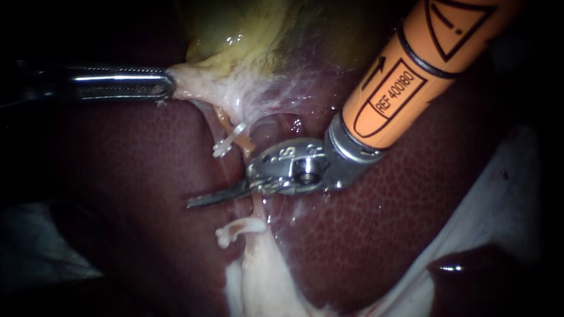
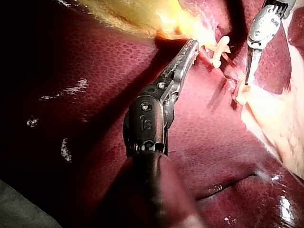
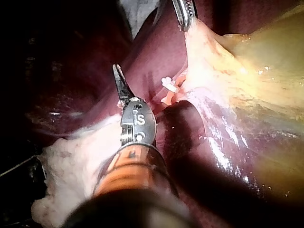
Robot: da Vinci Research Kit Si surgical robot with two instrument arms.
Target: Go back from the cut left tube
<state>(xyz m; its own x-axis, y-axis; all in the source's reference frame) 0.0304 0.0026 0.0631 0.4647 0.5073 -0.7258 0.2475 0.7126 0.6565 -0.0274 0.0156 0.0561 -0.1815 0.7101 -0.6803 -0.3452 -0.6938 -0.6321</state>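
My left instrument (image 1: 169, 85) comes in from the left, its jaws shut on the pale tissue at the gallbladder's (image 1: 247, 29) neck, holding it taut. Below that grip, a short orange tube stump (image 1: 225, 120) carries a white clip (image 1: 228, 141). A second white clip (image 1: 235, 230) lies lower, closed around the top of the pale fatty tissue. My right instrument (image 1: 194, 202), on an orange shaft, has thin blades lying shut over the liver, between the two clips and touching neither. The left wrist view shows the clip (image 2: 219, 50) just beyond my left jaws (image 2: 191, 45).
Dark red liver (image 1: 382, 223) lies all around the tube. A mass of pale fatty tissue (image 1: 258, 276) runs down toward the near edge. White cloth (image 1: 505, 194) lies at the lower right.
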